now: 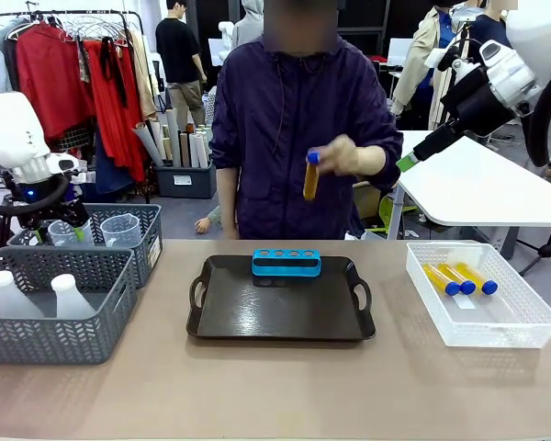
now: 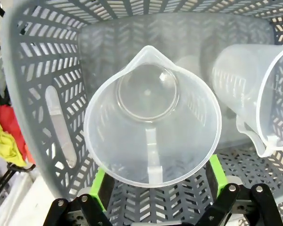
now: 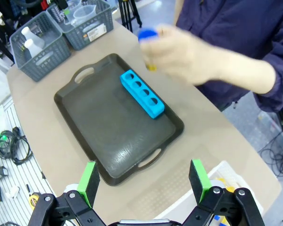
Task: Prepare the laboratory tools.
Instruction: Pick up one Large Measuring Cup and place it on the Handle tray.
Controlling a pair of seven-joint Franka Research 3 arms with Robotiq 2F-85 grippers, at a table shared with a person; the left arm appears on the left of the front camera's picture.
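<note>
A person's hand (image 1: 344, 156) holds one blue-capped tube of amber liquid (image 1: 310, 179) upright above the blue four-hole rack (image 1: 286, 263), which stands empty on the black tray (image 1: 280, 317). Three more tubes (image 1: 459, 278) lie in the white mesh basket (image 1: 482, 322). My left gripper (image 2: 158, 181) is open, low in the rear grey basket (image 1: 151, 234), its green pads (image 2: 100, 183) either side of a clear beaker (image 2: 151, 136). A second beaker (image 2: 259, 94) stands beside it. Two white flasks (image 1: 69, 296) stand in the front grey basket (image 1: 50, 340). My right gripper (image 3: 144, 181) hangs open high to the right of the tray (image 3: 108, 127).
The rack (image 3: 141, 93) lies near the tray's far edge, with the person's hand (image 3: 188, 56) and tube cap (image 3: 147, 35) just over it. The white basket's corner (image 3: 217, 188) is under my right gripper. Bare tabletop runs along the front edge (image 1: 275, 395).
</note>
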